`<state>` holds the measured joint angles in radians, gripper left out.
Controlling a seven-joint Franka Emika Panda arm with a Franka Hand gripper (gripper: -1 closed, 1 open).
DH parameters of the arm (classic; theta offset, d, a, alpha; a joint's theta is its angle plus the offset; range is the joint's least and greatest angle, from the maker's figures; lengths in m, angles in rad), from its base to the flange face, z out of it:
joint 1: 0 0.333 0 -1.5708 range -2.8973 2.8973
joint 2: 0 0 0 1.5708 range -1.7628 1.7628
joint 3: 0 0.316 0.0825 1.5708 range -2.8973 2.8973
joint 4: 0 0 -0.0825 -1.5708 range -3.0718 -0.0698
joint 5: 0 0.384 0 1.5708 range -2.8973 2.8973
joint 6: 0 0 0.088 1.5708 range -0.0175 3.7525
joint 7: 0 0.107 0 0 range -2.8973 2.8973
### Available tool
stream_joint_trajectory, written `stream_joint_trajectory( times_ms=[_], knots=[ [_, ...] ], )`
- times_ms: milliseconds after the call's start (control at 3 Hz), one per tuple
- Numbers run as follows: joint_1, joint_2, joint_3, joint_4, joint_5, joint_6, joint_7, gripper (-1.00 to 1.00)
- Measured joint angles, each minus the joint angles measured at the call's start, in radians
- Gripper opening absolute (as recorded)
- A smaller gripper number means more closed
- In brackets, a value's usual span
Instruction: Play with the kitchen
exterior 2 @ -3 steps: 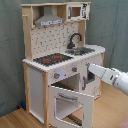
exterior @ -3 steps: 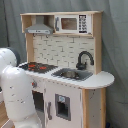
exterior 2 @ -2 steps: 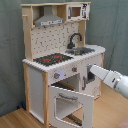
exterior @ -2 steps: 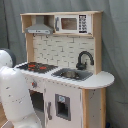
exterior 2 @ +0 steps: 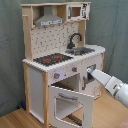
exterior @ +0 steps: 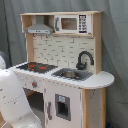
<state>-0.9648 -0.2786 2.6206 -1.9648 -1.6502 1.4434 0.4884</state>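
The tall toy kitchen of pale wood and white panels (exterior 2: 62, 60) fills the middle of the frame in both exterior views, standing on a wooden floor against a grey-green curtain. Black hob with red rings (exterior 2: 52, 59) sits centre-left in the second exterior view; grey sink (exterior 2: 82, 50) and curved black tap (exterior 2: 74, 39) are right of it. In the first exterior view the hob is at mid-left, the sink and tap at centre-right. Grey extractor hood (exterior 2: 48, 20) and white microwave panel (exterior 2: 76, 11) are up top, over the pale pegboard back (exterior 2: 52, 37).

The windowed oven door (exterior 2: 70, 102) is swung open, hanging out toward the lower centre of the second exterior view. The cupboard door with a dark panel (exterior: 62, 106) is closed at lower centre in the first exterior view.

My white arm (exterior 2: 111, 85) enters from the right edge of the second exterior view and reaches left. My gripper (exterior 2: 87, 73) is right at the kitchen's front, by the dark panel of the closed cupboard door. Jaw opening: can't tell, and can't tell whether anything is held. In the first exterior view my arm's white body fills the lower left corner, in front of the kitchen's left side.
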Motion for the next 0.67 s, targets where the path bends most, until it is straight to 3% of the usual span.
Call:
stream_joint_trajectory(
  times_ms=[667],
  knots=[
    [0.000, -0.109, 0.000, 0.072, 0.007, 0.014, 0.175, 1.00]
  ],
)
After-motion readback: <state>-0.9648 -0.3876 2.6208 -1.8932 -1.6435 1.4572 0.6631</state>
